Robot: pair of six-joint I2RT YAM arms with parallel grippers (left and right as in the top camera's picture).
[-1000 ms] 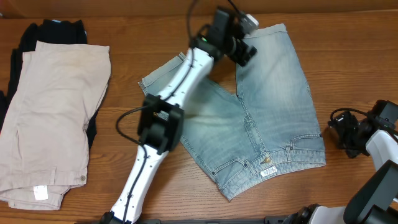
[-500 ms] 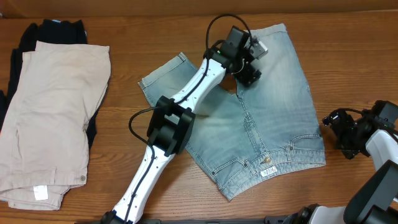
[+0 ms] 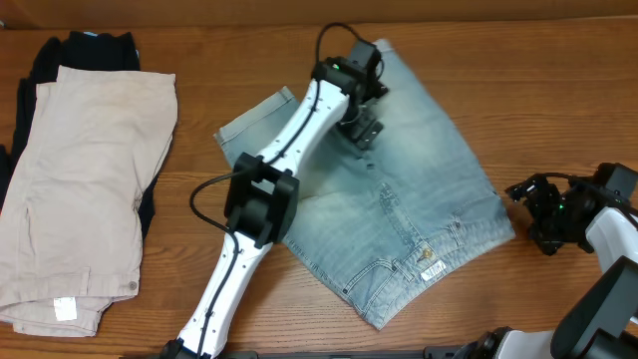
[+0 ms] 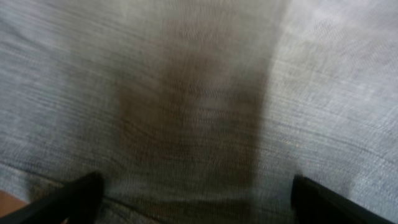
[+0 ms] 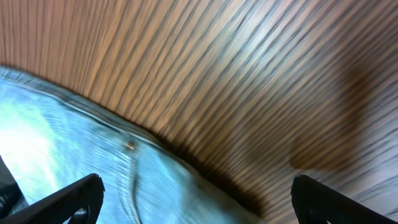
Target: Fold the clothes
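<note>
The left gripper (image 3: pixel 363 131) has its fingers (image 4: pixel 78 194) spread wide, grasping nothing. They press on the denim shorts (image 3: pixel 429 199), which lie mid-table (image 3: pixel 558 90), waistband toward five o'clock. At three o'clock of the shorts sits the right gripper (image 3: pixel 528 211), fingers (image 5: pixel 74 196) likewise parted and empty, near the cloth's edge.

Faded light-blue denim shorts (image 3: pixel 439 189) lie on a brown wood-grain table (image 3: pixel 558 90); at nine o'clock, a beige garment (image 3: pixel 80 189) covers a black garment (image 3: pixel 95 45). The left arm (image 3: pixel 304 118) is white with black joints.
</note>
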